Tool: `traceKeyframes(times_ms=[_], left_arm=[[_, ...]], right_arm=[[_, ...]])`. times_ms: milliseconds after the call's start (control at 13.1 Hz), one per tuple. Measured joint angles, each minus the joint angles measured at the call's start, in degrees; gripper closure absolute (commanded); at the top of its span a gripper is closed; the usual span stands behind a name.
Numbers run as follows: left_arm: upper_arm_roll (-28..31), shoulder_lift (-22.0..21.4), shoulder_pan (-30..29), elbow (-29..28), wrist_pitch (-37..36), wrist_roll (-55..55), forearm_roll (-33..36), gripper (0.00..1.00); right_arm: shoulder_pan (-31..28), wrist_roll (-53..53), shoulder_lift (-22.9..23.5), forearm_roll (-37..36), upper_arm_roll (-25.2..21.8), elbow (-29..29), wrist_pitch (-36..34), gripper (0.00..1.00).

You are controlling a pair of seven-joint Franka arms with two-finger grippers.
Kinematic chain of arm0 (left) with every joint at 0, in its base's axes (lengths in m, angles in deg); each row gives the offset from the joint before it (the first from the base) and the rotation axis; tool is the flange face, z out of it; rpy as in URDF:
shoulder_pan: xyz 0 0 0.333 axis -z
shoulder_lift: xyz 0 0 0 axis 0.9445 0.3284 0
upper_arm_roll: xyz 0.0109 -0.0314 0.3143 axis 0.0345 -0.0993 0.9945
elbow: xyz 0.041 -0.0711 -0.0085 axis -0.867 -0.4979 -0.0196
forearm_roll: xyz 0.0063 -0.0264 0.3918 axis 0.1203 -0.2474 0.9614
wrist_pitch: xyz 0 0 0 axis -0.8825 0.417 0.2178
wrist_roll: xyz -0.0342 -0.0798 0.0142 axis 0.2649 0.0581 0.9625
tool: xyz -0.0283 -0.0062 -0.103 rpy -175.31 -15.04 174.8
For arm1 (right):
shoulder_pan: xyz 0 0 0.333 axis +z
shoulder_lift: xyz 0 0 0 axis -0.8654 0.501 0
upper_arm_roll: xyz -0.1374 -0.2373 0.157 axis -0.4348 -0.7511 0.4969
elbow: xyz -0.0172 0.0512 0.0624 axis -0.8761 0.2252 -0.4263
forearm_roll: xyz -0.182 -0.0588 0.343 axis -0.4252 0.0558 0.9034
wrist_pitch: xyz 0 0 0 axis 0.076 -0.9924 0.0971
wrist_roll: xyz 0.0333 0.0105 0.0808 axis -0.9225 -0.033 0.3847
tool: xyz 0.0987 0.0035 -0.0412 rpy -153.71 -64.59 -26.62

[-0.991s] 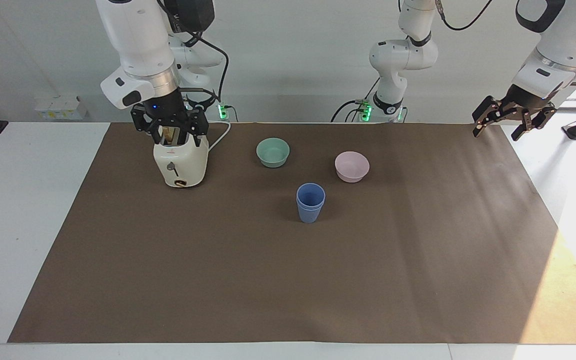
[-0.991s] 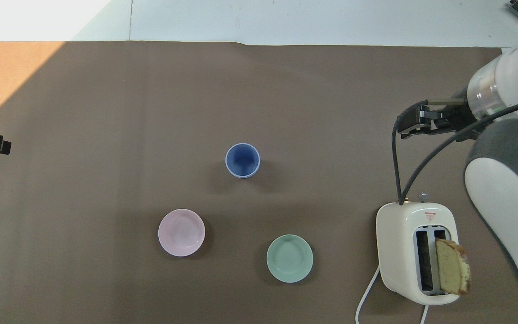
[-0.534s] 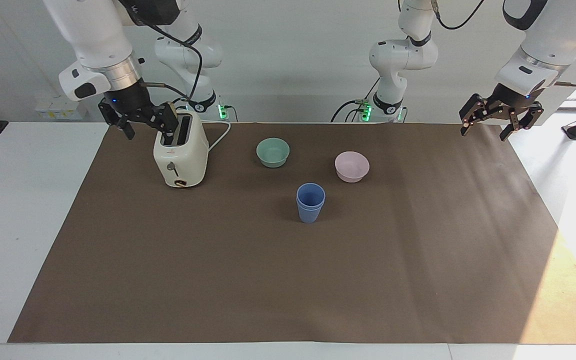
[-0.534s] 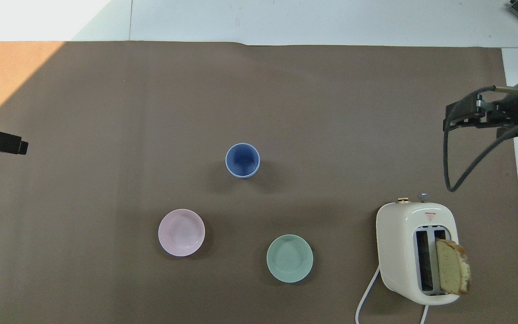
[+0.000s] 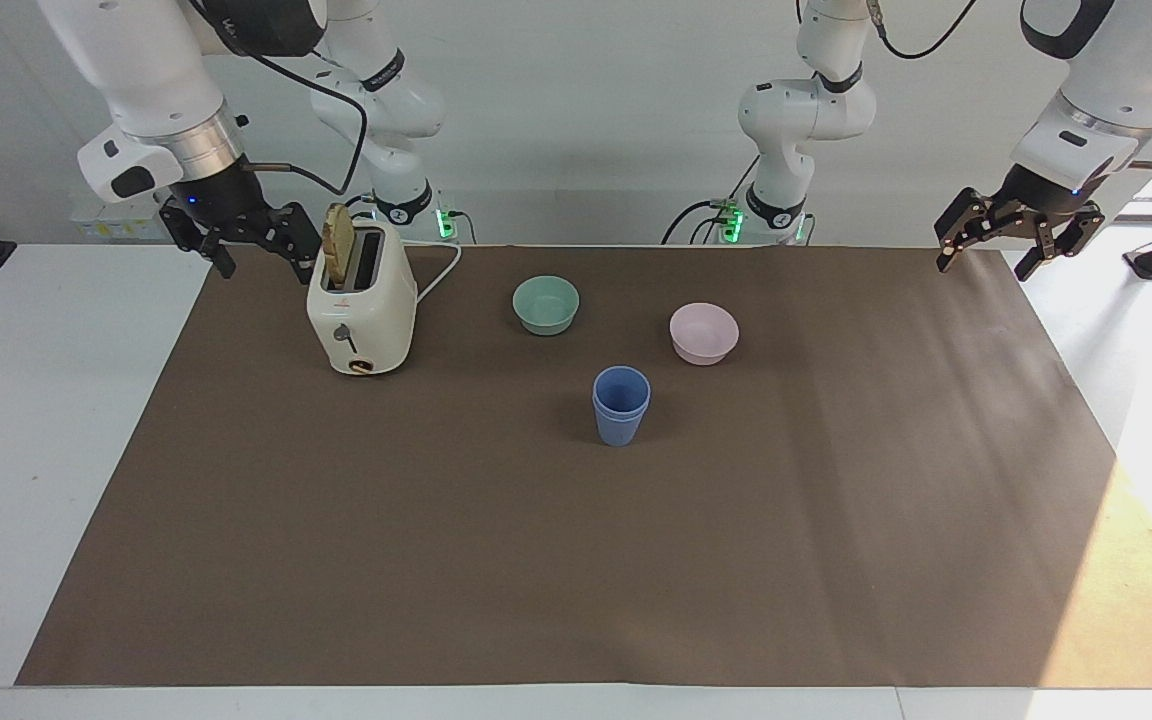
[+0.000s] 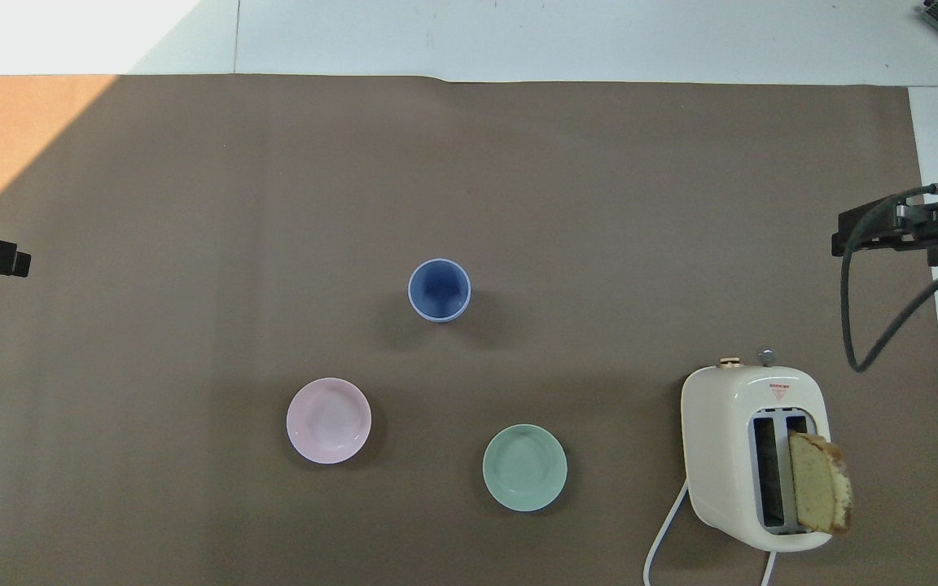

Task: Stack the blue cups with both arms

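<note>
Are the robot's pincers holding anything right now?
No. The left pincer and the right pincer are both open and empty, up by the ends of the table. The blue cups stand stacked on the mat, untouched.

The blue cups stand nested mid-mat, with the teal bowl and pink bowl nearer the robots. The right gripper hangs open beside the toaster; the left gripper hangs open over the mat's corner.
</note>
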Motion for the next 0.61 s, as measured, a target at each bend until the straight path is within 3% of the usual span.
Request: traceKeyframes(times_ms=[610], left_arm=[[1.0,0.0,-0.1,0.0,-1.0,0.8,0.2,0.0]], right_arm=[[0.0,0.0,-0.2,0.0,0.0,0.2,0.1,0.0]])
